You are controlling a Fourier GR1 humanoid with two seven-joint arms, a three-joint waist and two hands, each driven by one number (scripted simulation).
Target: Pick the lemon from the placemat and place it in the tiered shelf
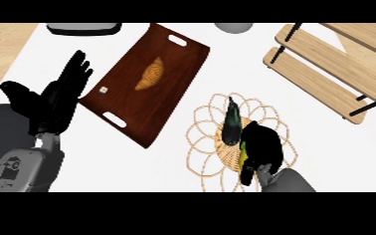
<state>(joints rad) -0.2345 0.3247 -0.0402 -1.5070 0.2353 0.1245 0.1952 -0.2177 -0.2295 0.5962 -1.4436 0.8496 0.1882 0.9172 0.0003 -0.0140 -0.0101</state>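
Lemon point(241, 158) sat on woven placemat point(213, 110), my right hand point(262, 147) curled over it, mostly hiding it. Risk: dark eggplant point(233, 122) touching alongside, could get dragged. Tiered shelf point(323, 55) far right. Left hand point(62, 92) open, resting left.

The white counter point(183, 164) carries a dark wooden tray point(172, 69) lying at a slant near its middle, a woven wicker placemat point(209, 124) just beside it toward the right, and a light wooden tiered shelf point(323, 64) at the right edge.
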